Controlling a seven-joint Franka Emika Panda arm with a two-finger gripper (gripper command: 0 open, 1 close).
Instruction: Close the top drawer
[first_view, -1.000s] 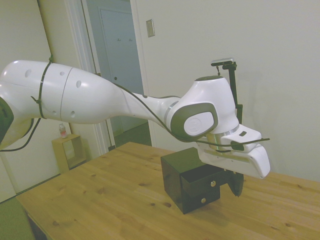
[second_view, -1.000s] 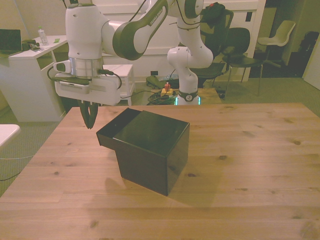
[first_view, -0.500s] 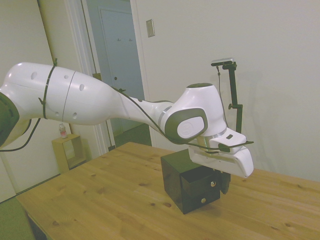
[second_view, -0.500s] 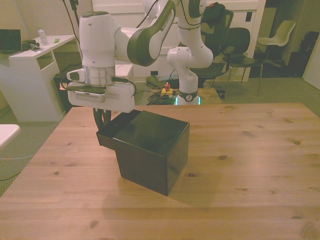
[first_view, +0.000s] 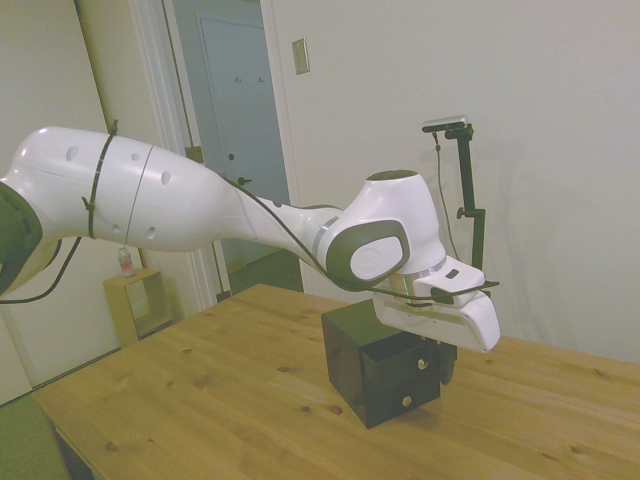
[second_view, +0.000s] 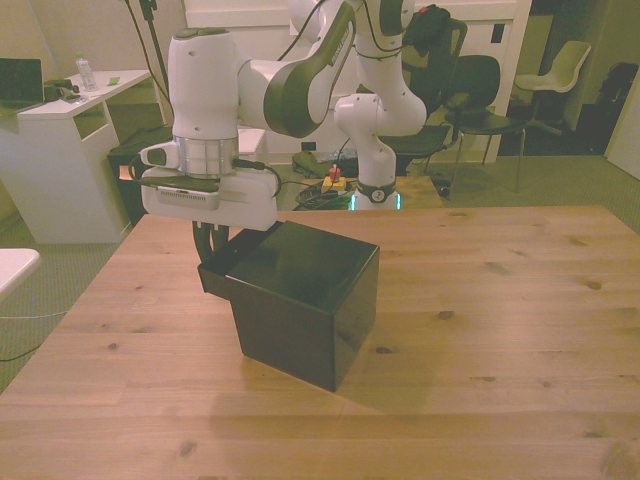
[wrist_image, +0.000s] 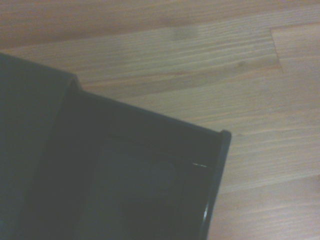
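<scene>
Top drawer (second_view: 214, 274) is sitting part-open, sticking out of the black cabinet (second_view: 305, 300) toward the front view's left; the wrist view is showing its dark open tray (wrist_image: 130, 190) w/ bare wood beyond the front lip. In the side view its brass knob is visible, just below the wrist housing, while the 1 lower drawer's knob is showing, that drawer flush. Cabinet is standing mid-surface (second_view: 480, 320), angled.

Tool (second_view: 205, 243) is hanging right at the drawer's front face, fingertips dropping just outside the lip; touching or a hair apart, can't tell. Fingers are looking closed/near together in the front view, but they're mostly masked by the white housing, so I can't tell for sure.

Step in hand, as I'm judging it: push phase, tool placed against the drawer front, drawer not yet home. Next move is calling for a straight shove along the drawer's slide axis, toward the cabinet body, keeping tips low enough to be bearing on the face, not riding over the lip. Cabinet is looking light, may be sliding on the surface instead.
</scene>
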